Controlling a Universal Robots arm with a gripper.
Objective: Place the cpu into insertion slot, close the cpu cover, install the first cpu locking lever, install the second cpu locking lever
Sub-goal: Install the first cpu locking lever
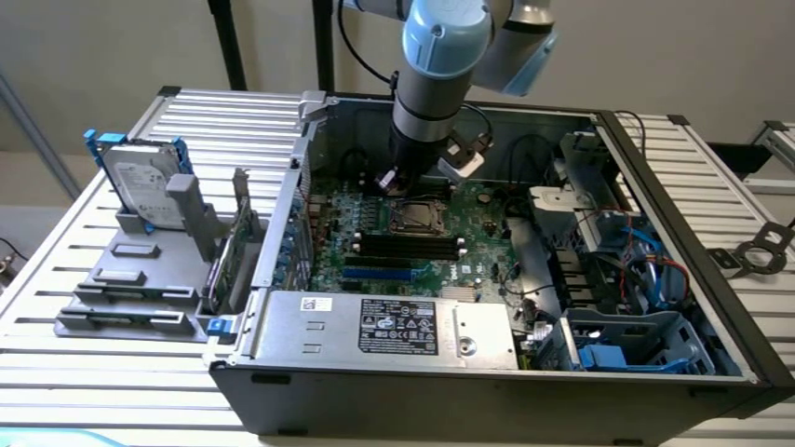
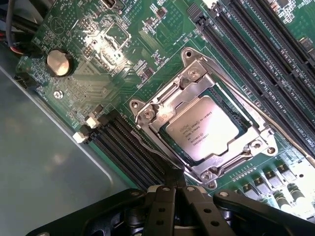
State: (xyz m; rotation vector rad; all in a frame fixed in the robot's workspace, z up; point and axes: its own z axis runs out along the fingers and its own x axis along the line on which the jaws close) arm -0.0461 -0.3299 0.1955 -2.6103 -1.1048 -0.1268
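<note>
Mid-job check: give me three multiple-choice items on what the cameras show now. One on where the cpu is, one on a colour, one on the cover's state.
1. Where is the cpu?
A. on the slatted table
B. in the insertion slot
C. on the power supply

2. What colour is the circuit board?
A. red
B. black
C. green

3. How does the cpu cover stand?
A. down flat around the chip
B. raised upright
C. taken off and laid aside

Answers:
1 B: the wrist view shows the chip seated in the socket.
2 C: the board is green all around the socket.
3 A: the silvery frame lies flat, with the chip showing through its window.
</note>
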